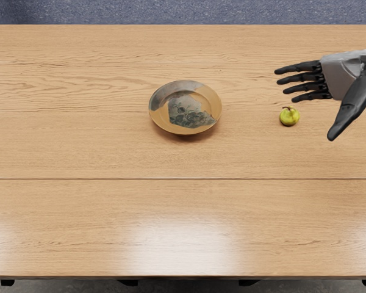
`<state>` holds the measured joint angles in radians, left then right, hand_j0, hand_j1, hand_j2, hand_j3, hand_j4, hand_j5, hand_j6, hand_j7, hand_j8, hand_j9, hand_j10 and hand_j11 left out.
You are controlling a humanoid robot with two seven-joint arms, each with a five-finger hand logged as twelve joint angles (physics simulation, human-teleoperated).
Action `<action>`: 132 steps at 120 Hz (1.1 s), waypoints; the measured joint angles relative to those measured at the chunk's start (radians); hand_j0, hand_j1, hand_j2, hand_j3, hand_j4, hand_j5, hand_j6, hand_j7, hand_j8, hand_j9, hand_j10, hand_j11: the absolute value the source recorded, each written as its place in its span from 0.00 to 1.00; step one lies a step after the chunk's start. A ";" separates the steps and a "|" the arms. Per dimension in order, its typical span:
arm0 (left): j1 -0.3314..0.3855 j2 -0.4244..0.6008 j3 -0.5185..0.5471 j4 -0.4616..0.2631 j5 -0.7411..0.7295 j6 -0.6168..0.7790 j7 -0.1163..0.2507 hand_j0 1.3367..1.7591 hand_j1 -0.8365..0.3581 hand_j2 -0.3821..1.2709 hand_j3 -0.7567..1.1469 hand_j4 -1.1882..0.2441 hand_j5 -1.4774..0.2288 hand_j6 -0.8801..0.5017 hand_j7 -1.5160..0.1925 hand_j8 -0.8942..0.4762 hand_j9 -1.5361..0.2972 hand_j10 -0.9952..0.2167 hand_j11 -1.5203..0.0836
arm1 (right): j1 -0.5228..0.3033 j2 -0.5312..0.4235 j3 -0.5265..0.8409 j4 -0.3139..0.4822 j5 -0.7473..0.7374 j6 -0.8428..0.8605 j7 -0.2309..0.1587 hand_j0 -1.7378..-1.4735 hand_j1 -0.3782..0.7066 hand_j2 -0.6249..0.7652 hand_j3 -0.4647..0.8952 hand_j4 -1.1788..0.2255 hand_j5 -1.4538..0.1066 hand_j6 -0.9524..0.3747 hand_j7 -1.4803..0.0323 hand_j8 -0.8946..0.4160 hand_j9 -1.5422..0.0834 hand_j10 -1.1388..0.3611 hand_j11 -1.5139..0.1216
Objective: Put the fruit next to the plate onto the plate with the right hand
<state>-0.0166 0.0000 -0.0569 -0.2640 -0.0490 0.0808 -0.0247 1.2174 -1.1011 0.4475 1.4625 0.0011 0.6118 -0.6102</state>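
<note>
A small yellow-green fruit (289,116) with a short stem lies on the wooden table, to the right of a round metallic plate (161,119) with a dark pattern in its middle. My right hand (314,97) comes in from the right edge and hovers just above and to the right of the fruit. Its dark fingers (299,79) are spread and point left, the thumb hangs down, and nothing is held. The plate has nothing on it. The left arm does not show.
The wooden table (110,213) fills the view, with a seam running across its middle. Its far edge meets a blue-grey floor at the top.
</note>
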 joint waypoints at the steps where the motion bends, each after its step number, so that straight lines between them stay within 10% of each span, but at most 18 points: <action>1: 0.000 0.000 0.000 0.000 0.000 0.000 0.000 0.76 0.99 0.23 0.40 0.83 0.87 0.64 0.89 0.65 0.84 0.82 0.95 | 0.004 0.004 0.000 0.001 -0.001 0.000 0.000 0.30 0.06 0.44 0.34 0.82 0.91 0.70 0.96 0.66 0.93 0.74 0.90; 25: 0.000 0.000 0.000 0.000 0.000 0.000 0.000 0.76 0.99 0.23 0.40 0.83 0.87 0.64 0.89 0.65 0.84 0.82 0.95 | 0.108 0.060 -0.070 -0.034 -0.008 0.000 -0.001 0.30 0.06 0.45 0.34 0.82 0.91 0.70 0.96 0.66 0.93 0.74 0.90; 46: 0.000 0.000 0.000 0.000 0.000 0.000 0.000 0.76 0.99 0.23 0.40 0.83 0.87 0.64 0.89 0.65 0.84 0.82 0.95 | 0.578 0.266 -0.741 -0.164 -0.015 -0.213 -0.001 0.30 0.06 0.44 0.34 0.81 0.90 0.69 0.95 0.66 0.92 0.74 0.90; 62: 0.000 0.000 0.000 0.000 0.000 0.000 0.000 0.76 0.99 0.23 0.40 0.83 0.87 0.64 0.89 0.65 0.84 0.82 0.95 | 0.718 0.491 -1.089 -0.254 -0.030 -0.449 -0.001 0.30 0.08 0.44 0.34 0.81 0.89 0.68 0.94 0.65 0.91 0.73 0.89; 132: 0.000 0.000 0.000 0.000 0.000 0.000 0.000 0.76 0.99 0.23 0.40 0.83 0.87 0.64 0.89 0.65 0.84 0.82 0.95 | 0.330 0.950 -1.067 -0.740 -0.175 -0.710 -0.001 0.30 0.08 0.44 0.34 0.80 0.89 0.67 0.93 0.64 0.91 0.72 0.88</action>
<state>-0.0169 0.0000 -0.0567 -0.2640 -0.0491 0.0809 -0.0246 1.5476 -0.1511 -0.6193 0.7227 -0.1744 -0.0985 -0.6109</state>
